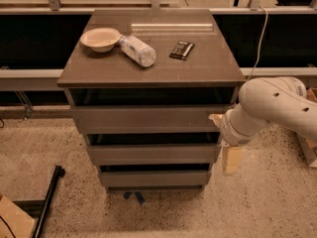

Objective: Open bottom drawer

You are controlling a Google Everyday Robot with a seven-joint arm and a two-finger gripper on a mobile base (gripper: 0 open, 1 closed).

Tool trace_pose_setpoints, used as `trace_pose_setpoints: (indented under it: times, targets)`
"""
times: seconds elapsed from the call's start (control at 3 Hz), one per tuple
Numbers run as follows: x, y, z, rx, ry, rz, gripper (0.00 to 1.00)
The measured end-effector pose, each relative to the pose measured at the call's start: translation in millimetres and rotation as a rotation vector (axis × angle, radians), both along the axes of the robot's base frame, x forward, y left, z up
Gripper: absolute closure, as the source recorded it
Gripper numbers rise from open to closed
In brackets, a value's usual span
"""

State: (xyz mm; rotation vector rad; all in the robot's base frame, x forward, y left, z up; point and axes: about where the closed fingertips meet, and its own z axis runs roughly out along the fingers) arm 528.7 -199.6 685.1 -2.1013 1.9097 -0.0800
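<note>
The bottom drawer (pixel 154 178) is the lowest of three flat handleless fronts of the grey-brown cabinet (pixel 148 68). Its front sits in line under the middle drawer (pixel 153 154), with a dark gap above it. My gripper (pixel 232 158) hangs from the white arm (pixel 270 108) just right of the cabinet. It is at about the height of the middle drawer and beside the cabinet's right edge. It holds nothing that I can see.
On the cabinet top lie a beige bowl (pixel 100 37), a plastic bottle on its side (pixel 137 50) and a dark packet (pixel 182 49). A black pole (pixel 47 202) and cardboard (pixel 10 222) lie on the floor at the left. Blue tape (pixel 134 197) marks the floor under the cabinet.
</note>
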Motion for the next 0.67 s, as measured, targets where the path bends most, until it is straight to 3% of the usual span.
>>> trace_pose_setpoints:
  times: [0.33, 0.67]
  targets:
    - [-5.8, 2.5, -25.5, -0.060, 0.028, -0.017, 0.00]
    - [6.2, 5.2, -65.8, -0.081, 0.022, -0.031, 0.00]
